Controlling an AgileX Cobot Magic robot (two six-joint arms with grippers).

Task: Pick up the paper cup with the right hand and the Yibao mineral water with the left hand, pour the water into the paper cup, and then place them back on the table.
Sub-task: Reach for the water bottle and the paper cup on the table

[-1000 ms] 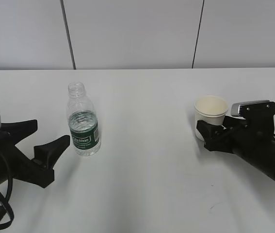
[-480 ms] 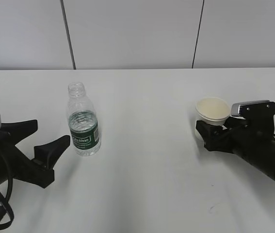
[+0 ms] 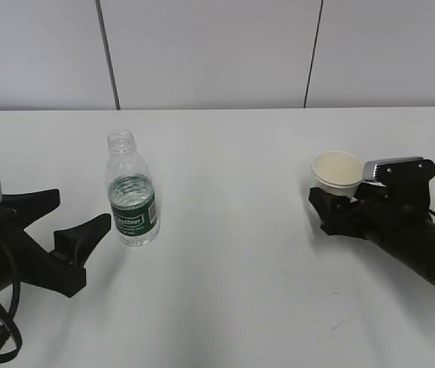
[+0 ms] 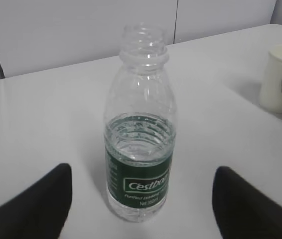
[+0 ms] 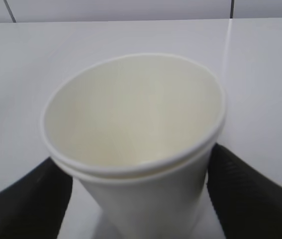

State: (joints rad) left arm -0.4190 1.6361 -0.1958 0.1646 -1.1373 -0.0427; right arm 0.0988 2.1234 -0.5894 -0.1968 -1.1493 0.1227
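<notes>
The Yibao mineral water (image 3: 133, 203) stands upright and capless on the table (image 3: 232, 253), left of centre, water up to its green label. My left gripper (image 3: 79, 211) is open just short of it. In the left wrist view the bottle (image 4: 140, 149) stands ahead of the two fingers, clear of both. The paper cup (image 3: 337, 170) sits at the right, its base hidden behind my right gripper (image 3: 323, 193). In the right wrist view the cup (image 5: 136, 124) fills the space between the open fingers (image 5: 240, 194). A strip of table shows between the left finger and the cup wall.
A white panelled wall (image 3: 217, 54) runs along the table's far edge. A small dark scuff mark (image 3: 340, 328) lies on the tabletop in front of the right arm. The cup (image 4: 280, 79) also shows at the right edge of the left wrist view.
My right gripper has crept forward and opened a little wider, so the cup now sits deeper between its fingers. The left arm and the bottle have not moved.
</notes>
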